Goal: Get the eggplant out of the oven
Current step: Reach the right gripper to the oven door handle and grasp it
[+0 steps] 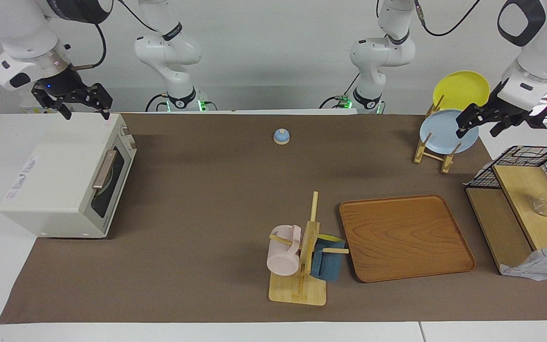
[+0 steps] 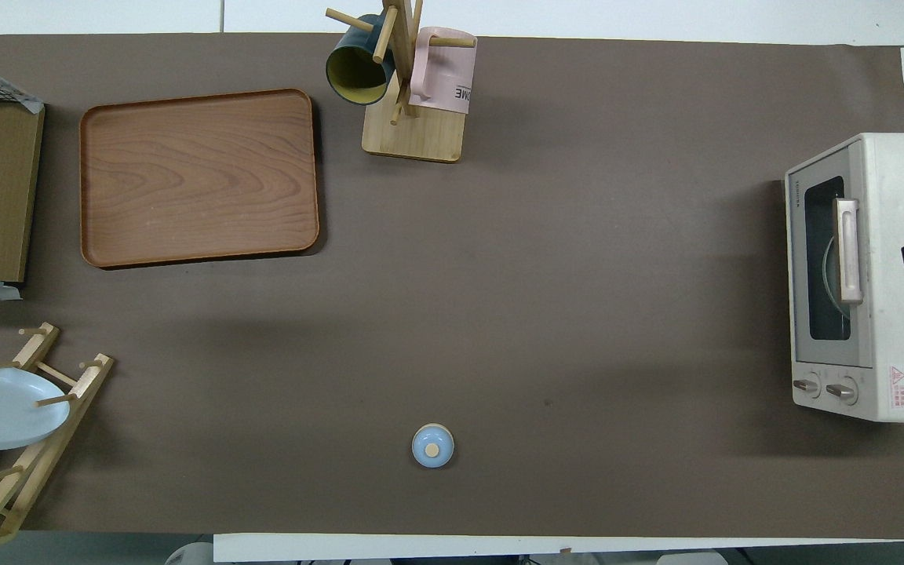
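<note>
The cream-white oven (image 1: 60, 175) stands at the right arm's end of the table, also in the overhead view (image 2: 883, 275). Its dark glass door is shut, with the tan bar handle (image 1: 104, 168) across it. A pale round plate rim (image 2: 827, 275) shows through the glass. The eggplant is hidden. My right gripper (image 1: 86, 107) is open and empty, up in the air over the oven's top edge nearest the robots. My left gripper (image 1: 478, 127) is open and empty, raised over the plate rack (image 1: 437, 152) at the left arm's end.
A wooden tray (image 1: 406, 237) lies toward the left arm's end. Beside it a mug tree (image 1: 302, 256) holds a pink mug (image 1: 283, 251) and a blue mug (image 1: 328, 263). A small blue bell (image 1: 281, 137) sits near the robots. A wire basket shelf (image 1: 525, 199) stands at the left arm's end.
</note>
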`<state>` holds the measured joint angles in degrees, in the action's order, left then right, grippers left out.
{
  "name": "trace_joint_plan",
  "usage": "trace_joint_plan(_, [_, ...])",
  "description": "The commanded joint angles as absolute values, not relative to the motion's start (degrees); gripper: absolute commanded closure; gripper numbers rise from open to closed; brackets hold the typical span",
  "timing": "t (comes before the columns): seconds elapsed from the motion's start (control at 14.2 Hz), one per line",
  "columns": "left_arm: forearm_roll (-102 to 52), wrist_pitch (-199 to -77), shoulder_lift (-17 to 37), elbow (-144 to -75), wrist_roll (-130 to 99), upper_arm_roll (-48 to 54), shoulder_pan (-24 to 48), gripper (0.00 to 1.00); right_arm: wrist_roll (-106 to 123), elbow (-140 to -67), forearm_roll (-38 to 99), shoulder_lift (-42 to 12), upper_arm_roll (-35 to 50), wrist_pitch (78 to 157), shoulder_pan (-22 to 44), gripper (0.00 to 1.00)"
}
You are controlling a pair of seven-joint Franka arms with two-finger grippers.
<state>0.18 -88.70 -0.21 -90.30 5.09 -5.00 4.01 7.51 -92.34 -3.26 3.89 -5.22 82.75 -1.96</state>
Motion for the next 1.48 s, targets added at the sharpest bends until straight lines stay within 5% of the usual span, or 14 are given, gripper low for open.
trace_joint_plan(0.0, [1.1, -86.8, -2.4, -90.1, 5.2, -5.1, 4.0, 0.00, 8.1, -92.7, -1.8, 4.2, -4.8, 82.4, -2.4, 0.00])
trace_joint_plan(0.42, [1.1, -86.7, -2.9, -90.6, 5.1, -5.0, 4.0, 0.00, 9.4, -92.9, -1.7, 4.3, -4.5, 81.4, -2.3, 0.00])
trace_joint_plan(0.49, [1.1, -86.7, -2.9, -90.6, 5.1, -5.0, 3.9, 0.00, 11.3, -93.1, -0.7, 4.3, -4.3, 82.0, -2.2, 0.15])
trace_joint_plan(0.63, [1.1, -86.7, -2.9, -90.6, 5.1, -5.0, 3.8, 0.00, 11.3, -96.1, -0.6, 5.1, -3.7, 86.4, -0.5, 0.69])
trace_joint_plan(0.71, [1.1, -86.8, -2.9, -90.6, 5.1, -5.0, 3.8, 0.00, 11.4, -99.0, -0.7, 5.4, -3.7, 91.0, -0.3, 0.85])
trace_joint_plan(0.85, [1.1, -86.7, -2.9, -90.6, 5.1, -5.0, 3.9, 0.00, 11.3, -102.5, -1.6, 4.4, -3.6, 96.1, 0.1, 1.00])
trace_joint_plan(1.41, [1.1, -86.7, -2.9, -90.6, 5.1, -5.0, 3.8, 0.00, 6.2, -105.0, -9.4, 0.9, -3.7, 99.5, -1.9, 1.00])
